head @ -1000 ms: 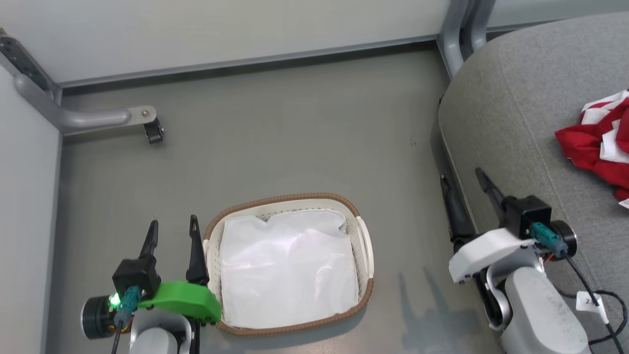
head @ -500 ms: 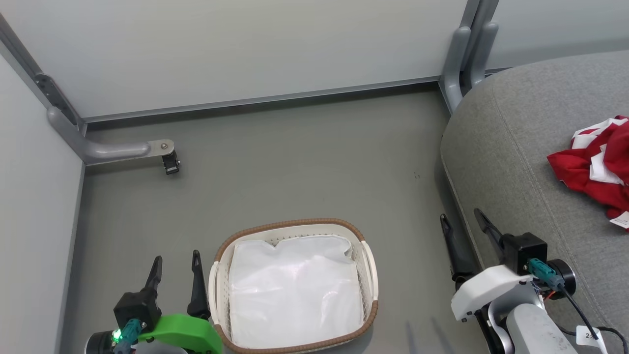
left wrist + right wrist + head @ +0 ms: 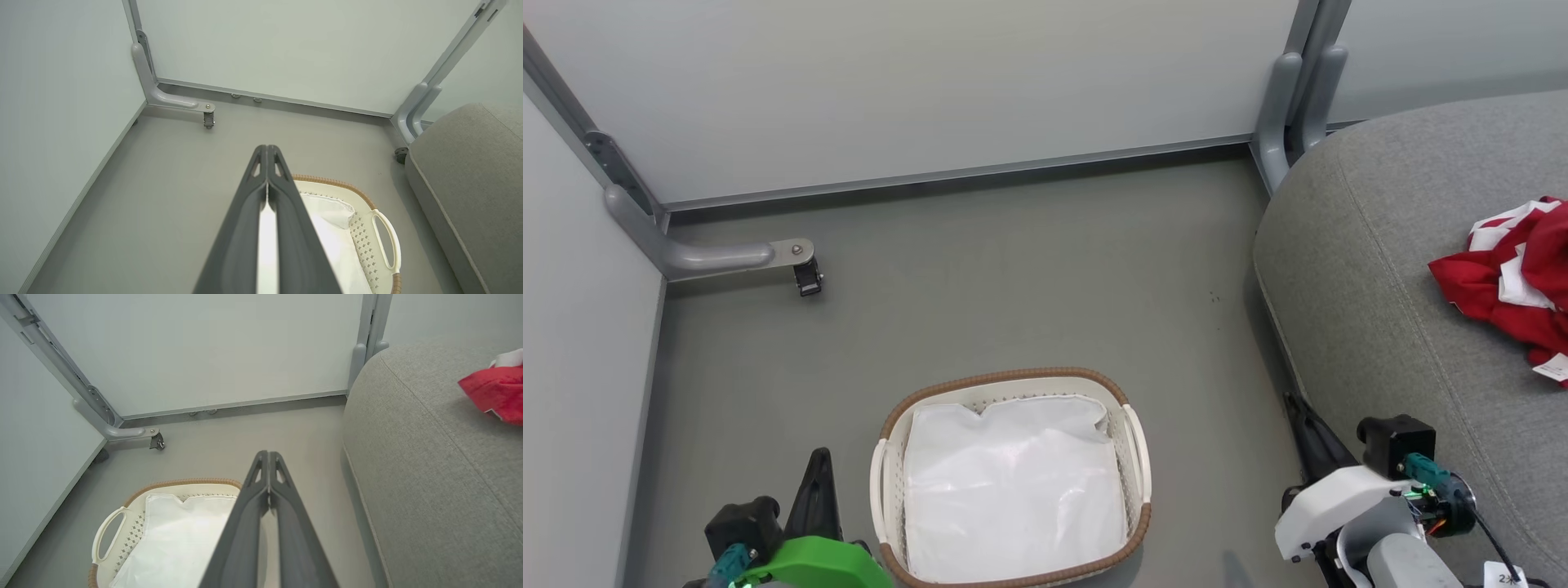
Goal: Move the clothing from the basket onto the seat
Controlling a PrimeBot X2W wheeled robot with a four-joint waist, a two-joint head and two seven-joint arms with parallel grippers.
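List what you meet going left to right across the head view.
left hand → basket → right hand → clothing, lying on the seat

The clothing (image 3: 1470, 282), bright red with white panels, lies crumpled on the seat (image 3: 1372, 310) at 3 o'clock (the head view's edge cuts part of it off). The seat is a big, rounded grey woven cushion with stitched seams. The basket (image 3: 1001, 376), oval, white, perforated and brown-rimmed, stands upright at 6 o'clock with a white sheet (image 3: 1013, 482) inside.
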